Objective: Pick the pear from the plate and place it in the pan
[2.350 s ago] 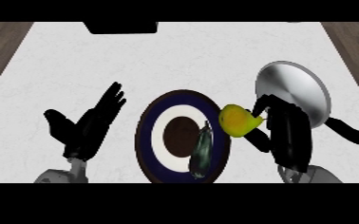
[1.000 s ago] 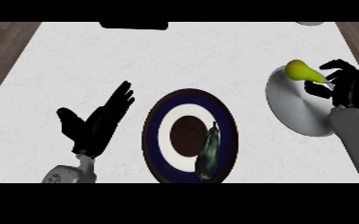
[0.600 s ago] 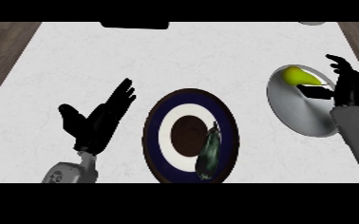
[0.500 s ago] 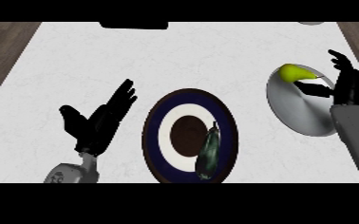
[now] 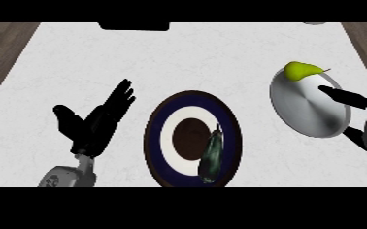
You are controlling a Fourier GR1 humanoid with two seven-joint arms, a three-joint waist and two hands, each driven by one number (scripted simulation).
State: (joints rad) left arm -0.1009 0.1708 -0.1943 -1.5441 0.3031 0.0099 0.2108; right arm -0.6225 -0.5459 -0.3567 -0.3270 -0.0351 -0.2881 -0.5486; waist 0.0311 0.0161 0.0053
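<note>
The yellow-green pear (image 5: pixel 301 70) lies at the far rim of the silver pan (image 5: pixel 308 104) at the right. No hand touches it. My right hand (image 5: pixel 344 97) shows only at the right edge, its fingers straight over the pan's near right side, apart from the pear. The dark blue and white plate (image 5: pixel 192 138) sits in the middle foreground, holding a dark green elongated vegetable (image 5: pixel 211 154). My left hand (image 5: pixel 97 119) rests open to the left of the plate, fingers pointing up.
A dark object (image 5: pixel 135 26) sits at the counter's far edge. Wooden strips border the white counter at the left (image 5: pixel 16 43) and the far right.
My right hand carried the pear from the plate to the pan, let go of it and drew back toward the right edge. The left hand has barely moved.
</note>
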